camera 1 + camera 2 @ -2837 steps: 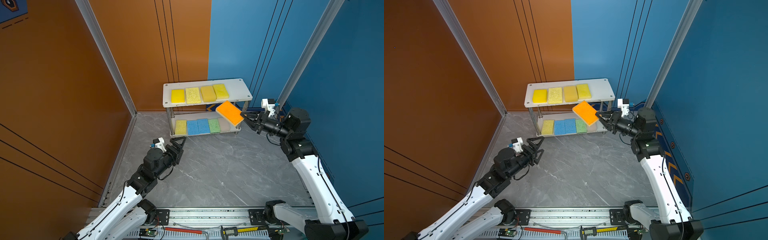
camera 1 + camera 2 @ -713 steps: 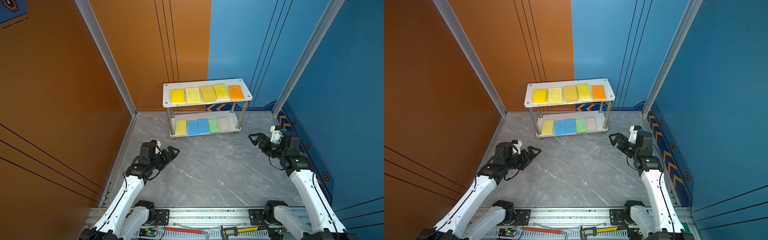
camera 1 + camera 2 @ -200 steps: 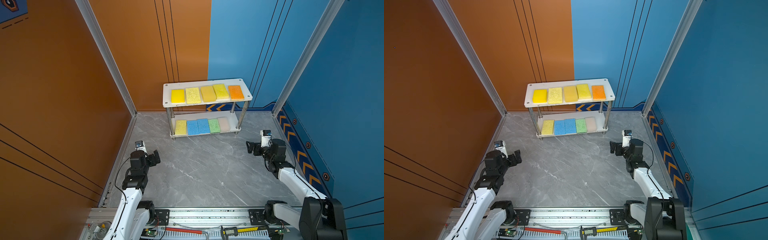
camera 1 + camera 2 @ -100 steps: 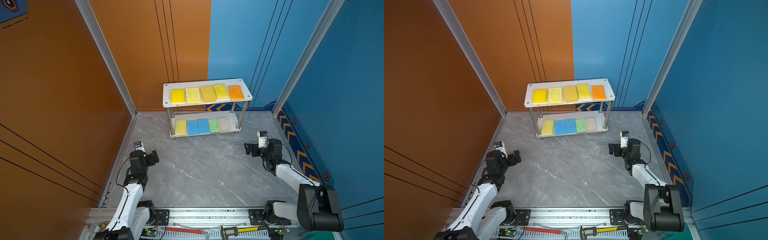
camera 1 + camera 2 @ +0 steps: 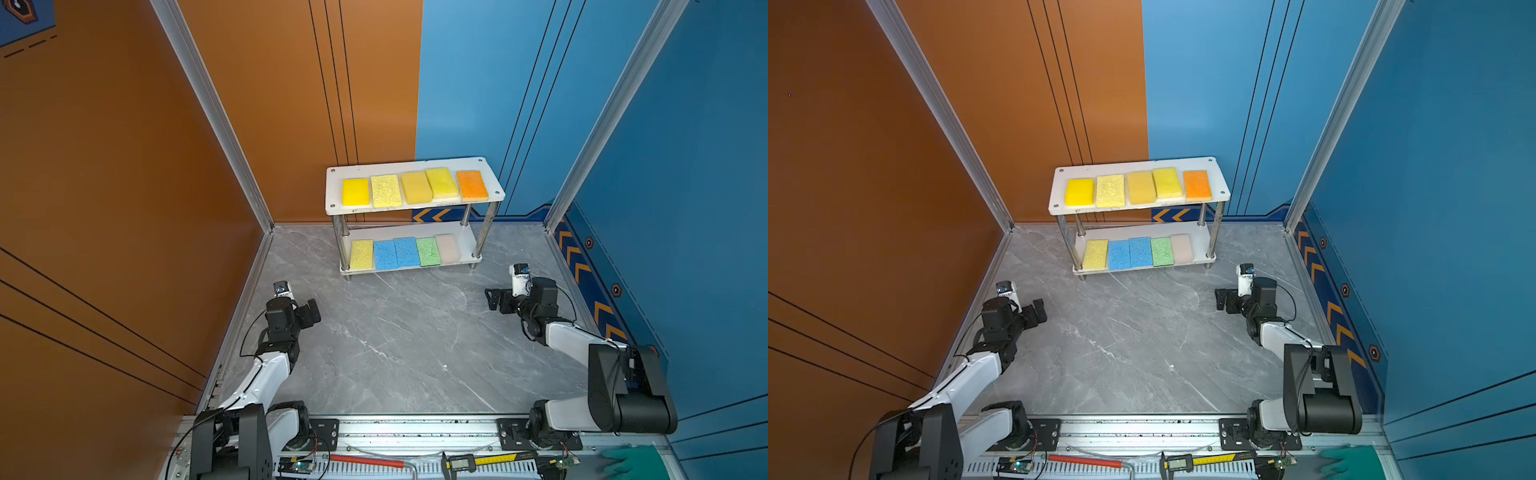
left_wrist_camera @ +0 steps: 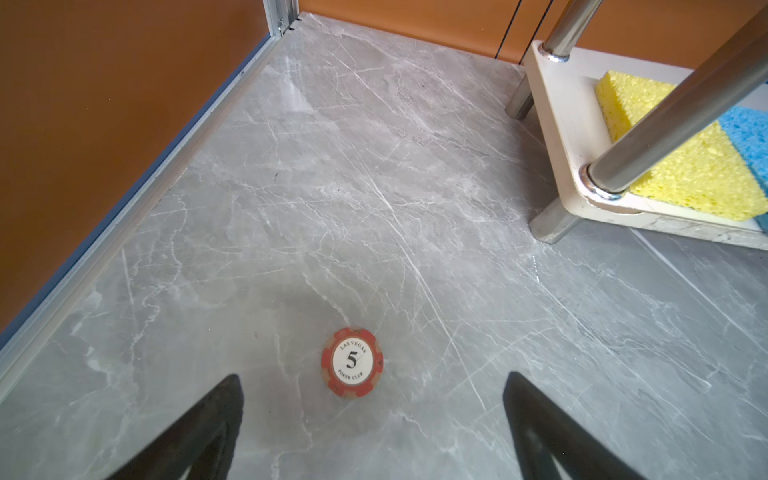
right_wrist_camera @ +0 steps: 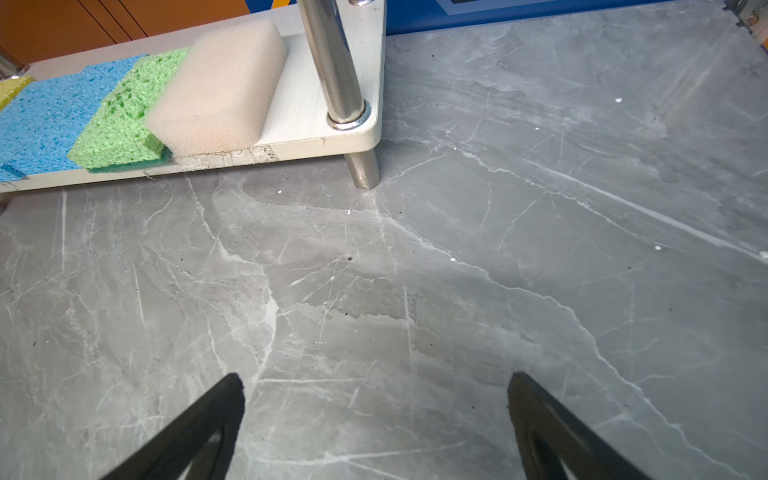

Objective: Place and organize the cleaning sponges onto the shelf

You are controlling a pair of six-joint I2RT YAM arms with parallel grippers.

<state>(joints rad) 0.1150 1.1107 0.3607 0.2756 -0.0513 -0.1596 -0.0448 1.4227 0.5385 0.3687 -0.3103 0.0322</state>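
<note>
Top views show 10 sponges lying lengthwise front-to-back on the shelf.

Shelf: white boards, smooth, low sheen; lower board's front edge chipped, rough w/ flaking coat. Posts: polished metal, mirror-bright. Top tier, 9 o'clock end: yellow sponge smooth-skinned. Porous yellow sponge at its 3 o'clock, coarse. Green sponge & blue sponges: open-pore, rough. Beige-pink sponge: fine foam, matt. Tabletop: grey marble-look, smooth, slight gloss. Poker chip: matt, rim worn.
</note>
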